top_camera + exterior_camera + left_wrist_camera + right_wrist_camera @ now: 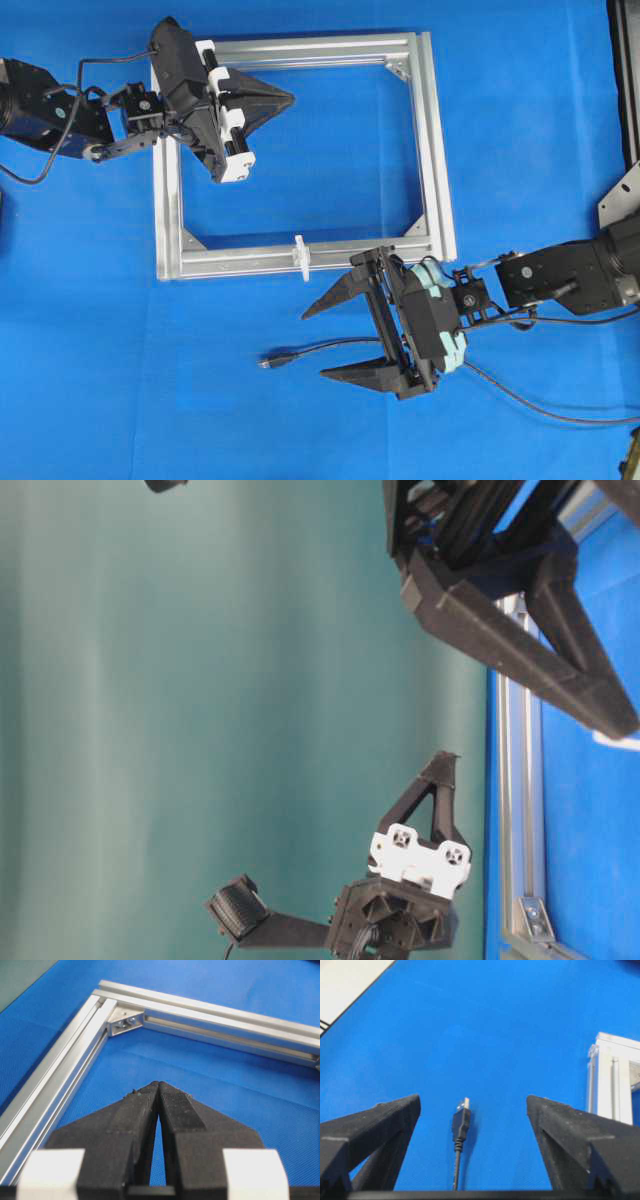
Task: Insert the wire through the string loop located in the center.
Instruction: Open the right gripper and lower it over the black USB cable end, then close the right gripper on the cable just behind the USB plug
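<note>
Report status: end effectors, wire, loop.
Right end effector open, straddling the wire, not gripping. Left end effector shut, empty, over the frame. String loop upright on near rail, unthreaded. Nothing blocking.

Blue cloth tabletop (520,130); plain teal-green wall (200,730) behind; even light.

Wire (420,352) mid-section hidden under right gripper (318,343); string loop (300,257) detail too small.
</note>
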Controlling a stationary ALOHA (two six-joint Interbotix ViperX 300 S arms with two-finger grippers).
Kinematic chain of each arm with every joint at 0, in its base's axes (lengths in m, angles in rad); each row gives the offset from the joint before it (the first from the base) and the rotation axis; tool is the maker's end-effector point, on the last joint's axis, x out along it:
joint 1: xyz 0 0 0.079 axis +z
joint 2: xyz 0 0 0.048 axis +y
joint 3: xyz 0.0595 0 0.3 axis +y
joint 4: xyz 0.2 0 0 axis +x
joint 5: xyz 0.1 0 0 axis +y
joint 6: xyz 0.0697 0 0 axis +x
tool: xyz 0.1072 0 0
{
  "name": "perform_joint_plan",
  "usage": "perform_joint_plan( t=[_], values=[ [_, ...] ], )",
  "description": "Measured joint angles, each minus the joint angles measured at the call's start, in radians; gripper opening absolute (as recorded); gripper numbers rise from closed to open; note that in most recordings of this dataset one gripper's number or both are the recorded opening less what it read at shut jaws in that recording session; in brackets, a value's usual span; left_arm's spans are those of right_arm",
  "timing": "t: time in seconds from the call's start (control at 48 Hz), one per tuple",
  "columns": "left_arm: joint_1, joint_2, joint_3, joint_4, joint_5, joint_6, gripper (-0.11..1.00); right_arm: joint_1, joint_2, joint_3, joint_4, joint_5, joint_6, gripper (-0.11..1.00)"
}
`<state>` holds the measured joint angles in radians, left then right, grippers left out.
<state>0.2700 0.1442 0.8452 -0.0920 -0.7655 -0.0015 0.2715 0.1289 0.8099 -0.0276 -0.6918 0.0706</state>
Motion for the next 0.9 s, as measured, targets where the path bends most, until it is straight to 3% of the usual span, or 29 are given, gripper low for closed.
perform_joint_plan(
  t=[0.396,0.646,0.896],
  values=[
    [0.000,0.000,0.002,0.000,0.000,0.000,0.00,0.002,0.000,-0.006,0.003,0.044,0.000,0.96],
    [0.000,0.000,0.002,0.000,0.000,0.002,0.00,0.009,0.061,-0.064,0.032,0.149,0.000,0.96],
    [0.000,0.000,0.002,0.000,0.014,0.003,0.00,0.012,0.130,-0.089,0.086,0.175,0.000,0.95]
  ],
)
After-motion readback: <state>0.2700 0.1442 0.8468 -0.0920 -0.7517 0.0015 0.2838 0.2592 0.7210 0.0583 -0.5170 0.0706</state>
